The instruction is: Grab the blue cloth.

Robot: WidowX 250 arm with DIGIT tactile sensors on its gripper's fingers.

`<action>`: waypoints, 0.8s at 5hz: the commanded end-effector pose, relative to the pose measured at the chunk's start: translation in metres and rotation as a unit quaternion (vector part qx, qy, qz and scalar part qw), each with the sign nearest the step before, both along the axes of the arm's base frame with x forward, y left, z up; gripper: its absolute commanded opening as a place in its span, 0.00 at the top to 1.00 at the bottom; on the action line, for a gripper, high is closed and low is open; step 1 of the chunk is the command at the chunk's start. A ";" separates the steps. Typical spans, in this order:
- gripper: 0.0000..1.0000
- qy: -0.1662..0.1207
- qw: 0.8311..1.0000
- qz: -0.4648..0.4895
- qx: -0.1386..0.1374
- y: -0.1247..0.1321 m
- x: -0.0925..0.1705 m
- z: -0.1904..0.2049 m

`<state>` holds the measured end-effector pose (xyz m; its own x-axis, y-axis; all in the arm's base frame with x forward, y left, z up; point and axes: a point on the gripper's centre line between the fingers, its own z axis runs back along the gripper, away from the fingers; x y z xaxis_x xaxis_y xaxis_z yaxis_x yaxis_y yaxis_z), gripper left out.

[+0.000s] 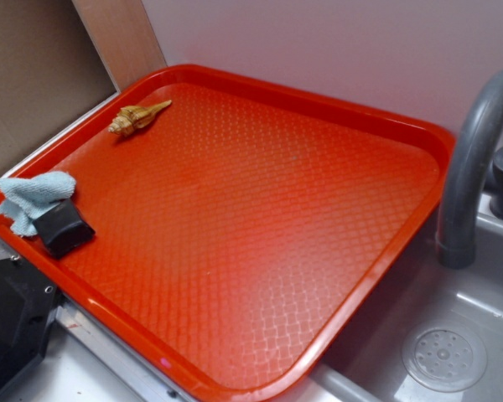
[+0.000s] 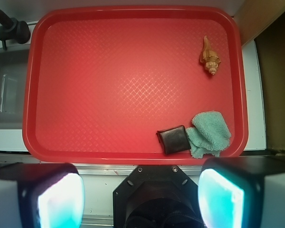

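Red cafeteria tray (image 1: pixel 260 243) with a diamond-embossed floor, resting partly over a grey sink (image 1: pixel 478 285); a grey faucet (image 1: pixel 469 167) rises at the tray's right edge in the exterior view.

Blue cloth (image 1: pixel 35 198): a crumpled pale blue-grey rag lying in the tray's near-left corner in the exterior view, against the rim; in the wrist view (image 2: pixel 208 133) it sits at the lower right of the tray. Its edge touches a small black block (image 1: pixel 63 228), which lies just beside it on the tray floor, toward the tray's centre (image 2: pixel 173 139). Whether the cloth overlaps the block slightly or merely abuts it cannot be settled from these views.

Tan spiral seashell (image 1: pixel 137 117): lies on its side near the far-left rim, well apart from cloth and block (image 2: pixel 210 58).

Gripper (image 2: pixel 141 194): seen only in the wrist view, held above the tray's near edge and looking down. Its two fingers (image 2: pixel 52 194) stand spread wide, one at each lower corner of the picture, with a clear gap between them. Nothing lies between the pads; they touch neither cloth, block, shell nor tray. The cloth lies ahead of the right-hand finger in this view, free and ungrasped.
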<state>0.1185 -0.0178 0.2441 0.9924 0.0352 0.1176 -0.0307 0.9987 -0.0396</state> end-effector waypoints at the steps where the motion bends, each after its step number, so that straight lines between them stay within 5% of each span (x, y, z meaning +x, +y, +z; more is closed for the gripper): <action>1: 0.00 0.000 1.000 0.000 0.000 0.000 0.000 0.000; 2: 0.00 0.007 0.984 0.125 0.125 0.045 0.038 -0.050; 3: 0.00 0.014 0.955 0.247 0.163 0.087 0.053 -0.095; 4: 0.00 0.024 0.912 0.365 0.186 0.117 0.037 -0.127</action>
<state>0.1636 0.0898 0.1066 0.7410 0.6454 0.1852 -0.6662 0.6724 0.3225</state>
